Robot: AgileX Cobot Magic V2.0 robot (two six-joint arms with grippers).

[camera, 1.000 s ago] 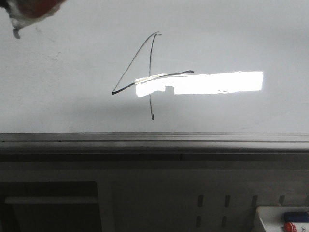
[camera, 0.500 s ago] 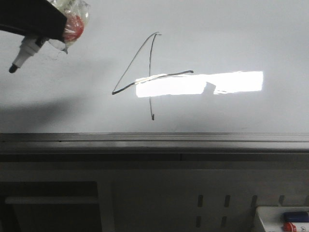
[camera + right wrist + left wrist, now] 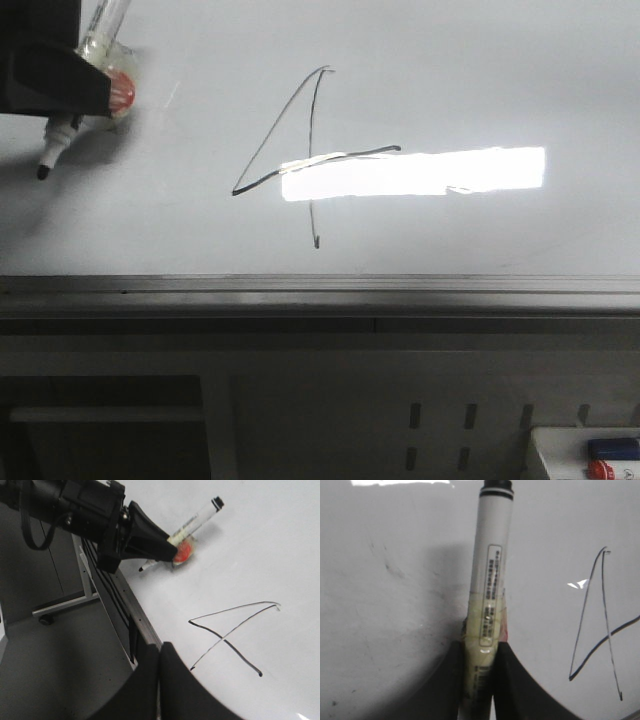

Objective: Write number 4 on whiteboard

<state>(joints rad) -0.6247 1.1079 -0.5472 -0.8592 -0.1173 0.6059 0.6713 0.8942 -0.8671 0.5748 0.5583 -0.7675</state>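
Note:
The number 4 (image 3: 311,150) is drawn in thin dark lines in the middle of the whiteboard (image 3: 180,230). My left gripper (image 3: 95,90) is at the upper left, well left of the 4, shut on a white marker (image 3: 58,140). The marker's dark tip points down close to the board. In the left wrist view the marker (image 3: 490,580) is clamped between the black fingers (image 3: 512,680), with the 4 (image 3: 602,625) off to the side. My right gripper (image 3: 159,650) is shut and empty, held back from the board.
A bright glare patch (image 3: 450,172) overlaps the crossbar. The grey edge rail (image 3: 320,290) runs along the board's near side. A white box with blue and red items (image 3: 590,455) sits at the lower right. A wheeled stand leg (image 3: 65,602) is on the floor.
My left gripper with the marker has come down into view at the upper left, and the tip is now lower, nearer the board. The 4 is unchanged.

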